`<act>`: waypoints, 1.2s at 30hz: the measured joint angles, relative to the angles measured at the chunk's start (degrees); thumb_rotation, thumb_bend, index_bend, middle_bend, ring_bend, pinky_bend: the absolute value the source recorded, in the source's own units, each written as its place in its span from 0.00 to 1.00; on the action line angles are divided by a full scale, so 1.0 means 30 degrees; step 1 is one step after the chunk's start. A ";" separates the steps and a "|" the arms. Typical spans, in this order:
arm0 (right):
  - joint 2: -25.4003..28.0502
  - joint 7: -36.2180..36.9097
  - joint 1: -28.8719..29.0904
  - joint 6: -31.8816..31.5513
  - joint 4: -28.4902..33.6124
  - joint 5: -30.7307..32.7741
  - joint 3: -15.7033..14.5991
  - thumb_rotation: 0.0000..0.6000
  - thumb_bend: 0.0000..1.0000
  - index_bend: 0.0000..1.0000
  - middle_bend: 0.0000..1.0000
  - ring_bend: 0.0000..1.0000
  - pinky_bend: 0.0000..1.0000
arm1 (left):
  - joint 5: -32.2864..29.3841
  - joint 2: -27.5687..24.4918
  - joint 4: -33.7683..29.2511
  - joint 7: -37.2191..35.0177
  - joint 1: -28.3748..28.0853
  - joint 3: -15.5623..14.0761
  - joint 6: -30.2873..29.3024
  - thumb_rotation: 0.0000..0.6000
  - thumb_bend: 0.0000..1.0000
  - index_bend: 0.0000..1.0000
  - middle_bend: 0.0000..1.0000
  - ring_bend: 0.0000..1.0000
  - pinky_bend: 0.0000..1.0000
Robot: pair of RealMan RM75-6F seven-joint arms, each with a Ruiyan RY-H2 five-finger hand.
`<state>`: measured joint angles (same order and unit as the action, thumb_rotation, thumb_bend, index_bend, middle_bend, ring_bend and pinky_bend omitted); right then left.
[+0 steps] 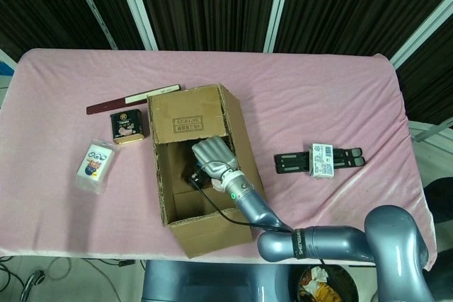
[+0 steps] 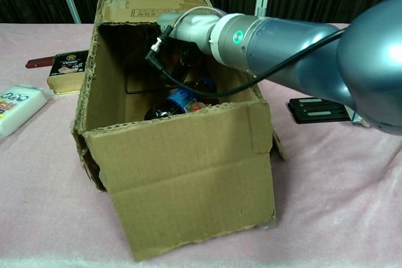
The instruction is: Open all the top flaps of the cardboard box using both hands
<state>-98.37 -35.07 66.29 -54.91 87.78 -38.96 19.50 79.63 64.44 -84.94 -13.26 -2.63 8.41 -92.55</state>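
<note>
The cardboard box stands near the table's front edge with its top open. In the chest view its front wall faces me. My right hand reaches in over the front edge, fingers extended, and rests against the inside of the far flap, holding nothing. The chest view shows this hand high at the box's back, just under the far flap. The right flap hangs down outside the box. A dark bottle with a blue label lies inside the box. My left hand is in neither view.
Left of the box lie a dark red strip, a black tin and a white packet. On the right sits a black stand with a small white box on it. A black cable hangs from the wrist into the box.
</note>
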 measured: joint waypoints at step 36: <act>-0.0986 0.0345 0.5102 0.3024 -0.9991 0.0290 0.3347 1.00 0.42 0.04 0.07 0.06 0.24 | -0.0009 -0.0199 -0.0458 -0.0405 0.0211 0.0189 0.0480 1.00 0.33 0.05 0.05 0.02 0.08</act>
<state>-101.33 -34.03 81.60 -45.84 57.81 -38.09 29.54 79.60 63.84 -86.31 -14.47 -2.00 8.98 -91.11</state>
